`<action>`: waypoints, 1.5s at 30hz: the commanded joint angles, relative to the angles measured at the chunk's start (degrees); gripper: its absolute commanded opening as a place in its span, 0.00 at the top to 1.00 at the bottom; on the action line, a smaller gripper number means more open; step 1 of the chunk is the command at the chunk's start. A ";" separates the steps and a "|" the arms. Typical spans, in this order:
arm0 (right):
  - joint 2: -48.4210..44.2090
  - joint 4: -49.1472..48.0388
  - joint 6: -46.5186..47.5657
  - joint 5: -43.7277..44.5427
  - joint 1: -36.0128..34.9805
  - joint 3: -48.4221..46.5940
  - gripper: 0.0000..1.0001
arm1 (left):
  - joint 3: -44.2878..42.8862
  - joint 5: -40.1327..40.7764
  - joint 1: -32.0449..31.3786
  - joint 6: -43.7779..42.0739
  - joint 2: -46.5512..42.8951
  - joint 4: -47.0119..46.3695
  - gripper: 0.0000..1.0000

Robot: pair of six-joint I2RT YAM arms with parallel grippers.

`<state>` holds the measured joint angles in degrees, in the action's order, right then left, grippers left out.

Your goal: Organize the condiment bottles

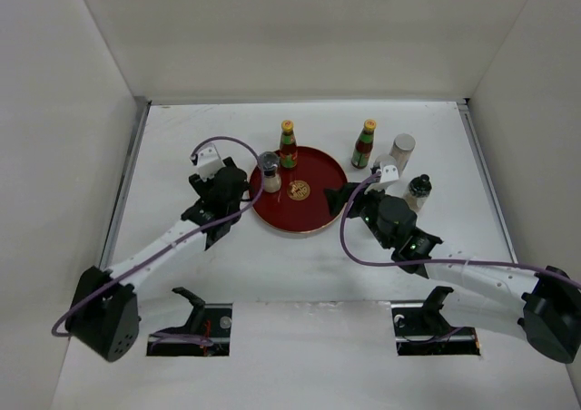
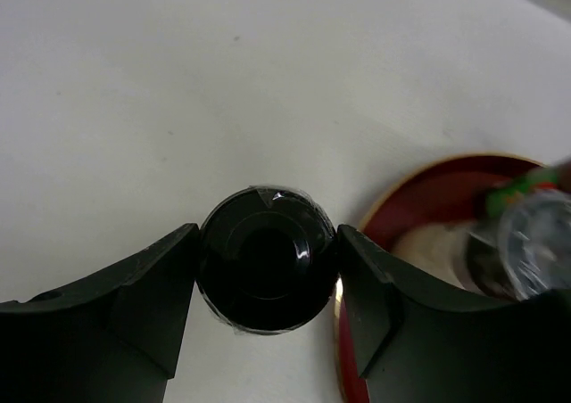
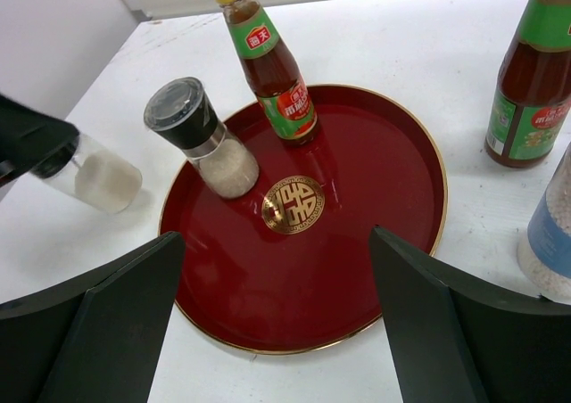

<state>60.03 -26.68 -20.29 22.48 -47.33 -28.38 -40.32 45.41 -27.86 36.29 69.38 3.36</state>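
My left gripper (image 2: 268,260) is shut on a black-lidded shaker jar (image 2: 266,259), a finger pressed to each side of its lid, just left of the round red tray (image 2: 428,198). In the top view this gripper (image 1: 238,185) hides the jar. On the tray (image 1: 309,215) stand a sauce bottle (image 1: 288,145) and a shaker jar (image 1: 270,172). A second sauce bottle (image 1: 365,144), a silver-lidded jar (image 1: 402,147) and a dark-lidded jar (image 1: 418,190) stand right of the tray. My right gripper (image 3: 277,332) hangs open over the tray's near right rim.
White walls enclose the table on three sides. In the right wrist view a jar of white grains (image 3: 553,234) stands close to my right finger, beside the off-tray sauce bottle (image 3: 531,73). Both arms' purple cables loop above the table.
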 commanded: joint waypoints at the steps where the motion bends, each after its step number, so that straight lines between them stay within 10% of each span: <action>1: -0.09 -3.38 0.61 -0.07 -0.35 -1.24 0.09 | 2.77 4.78 -4.69 -0.35 -8.28 -2.13 0.56; 14: -0.53 -3.65 -0.27 -1.03 -0.08 -0.71 0.09 | 4.72 0.64 -20.60 1.51 -13.93 -5.80 0.56; 34: 0.00 -4.44 -0.54 -0.86 0.97 -0.18 0.09 | 3.66 -1.12 -19.91 -5.71 7.25 -21.37 0.48; 45: -4.13 7.93 0.08 3.36 4.57 -9.13 0.69 | 7.97 -0.85 -22.63 -6.23 -0.29 -23.92 0.07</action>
<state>56.80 -23.00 -20.45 23.53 -44.31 -31.03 -33.54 43.55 -49.52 30.72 73.97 -16.10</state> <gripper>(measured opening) 0.335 0.921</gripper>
